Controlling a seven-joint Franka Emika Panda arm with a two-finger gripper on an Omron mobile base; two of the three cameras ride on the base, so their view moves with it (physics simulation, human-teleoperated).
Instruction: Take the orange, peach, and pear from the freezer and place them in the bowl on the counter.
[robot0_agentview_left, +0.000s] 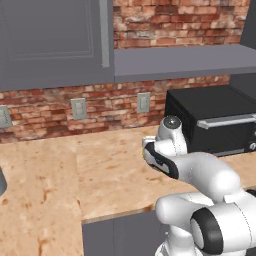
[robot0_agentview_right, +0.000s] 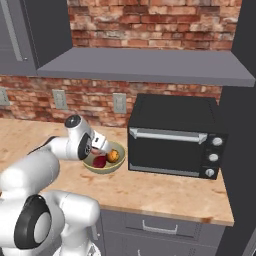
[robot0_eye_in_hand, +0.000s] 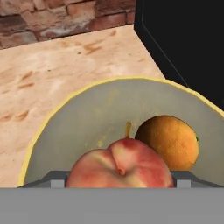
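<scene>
Bowl (robot0_agentview_right: 120, 162) on counter (robot0_agentview_right: 165, 192), just left of black oven (robot0_agentview_right: 175, 137) | orange (robot0_eye_in_hand: 168, 142) inside bowl, touching peach (robot0_eye_in_hand: 120, 166) | gripper (robot0_agentview_right: 106, 148) over bowl; jaw state cannot be told

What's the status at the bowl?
Gripper over the olive-tan round bowl, jaw state unclear. Mottled round orange in bowl, red-pink peach beside it. Black toaster oven close on one side.

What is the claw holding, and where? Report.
The peach sits in the claw, flanked at its sides, over the bowl; gripped or released cannot be told.
</scene>
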